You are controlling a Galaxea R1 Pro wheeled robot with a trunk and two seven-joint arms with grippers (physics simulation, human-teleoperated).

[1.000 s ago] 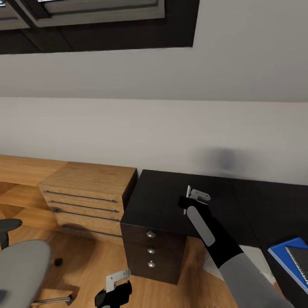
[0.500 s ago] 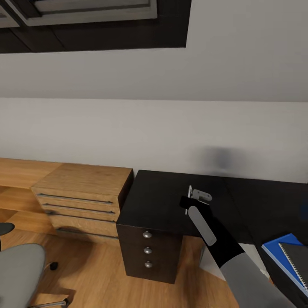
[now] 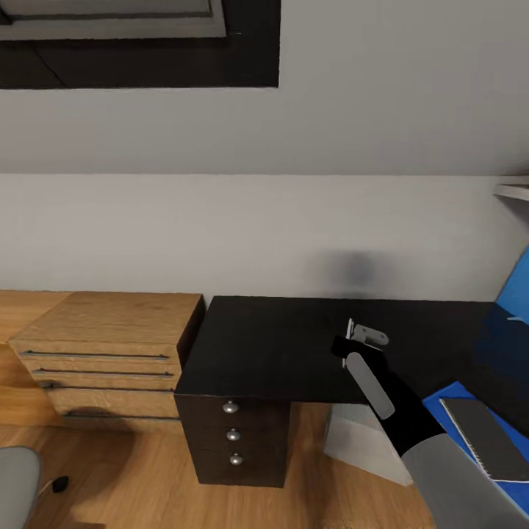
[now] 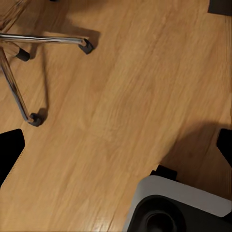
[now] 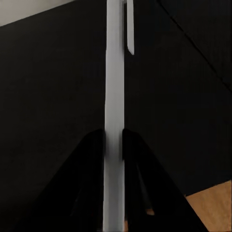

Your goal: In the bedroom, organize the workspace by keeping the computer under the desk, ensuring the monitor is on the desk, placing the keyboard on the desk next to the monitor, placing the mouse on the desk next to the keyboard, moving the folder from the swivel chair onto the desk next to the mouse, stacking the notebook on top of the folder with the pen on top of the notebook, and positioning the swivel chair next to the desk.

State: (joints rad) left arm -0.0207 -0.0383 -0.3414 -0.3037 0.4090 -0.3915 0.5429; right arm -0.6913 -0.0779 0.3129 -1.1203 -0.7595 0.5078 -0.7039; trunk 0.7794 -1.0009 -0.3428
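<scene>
While clamped, pen (image 5: 114, 96) crosswise to fingers (image 5: 87, 164)

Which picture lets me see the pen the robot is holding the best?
The right wrist view. There the pen runs long and pale down the middle, pinched between the dark fingers of the right gripper, above the black desk. The head view shows only a thin pale sliver at that gripper.

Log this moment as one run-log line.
right gripper: shut on thin white-silver pen | above black desk top | dark-grey notebook on blue folder
</scene>
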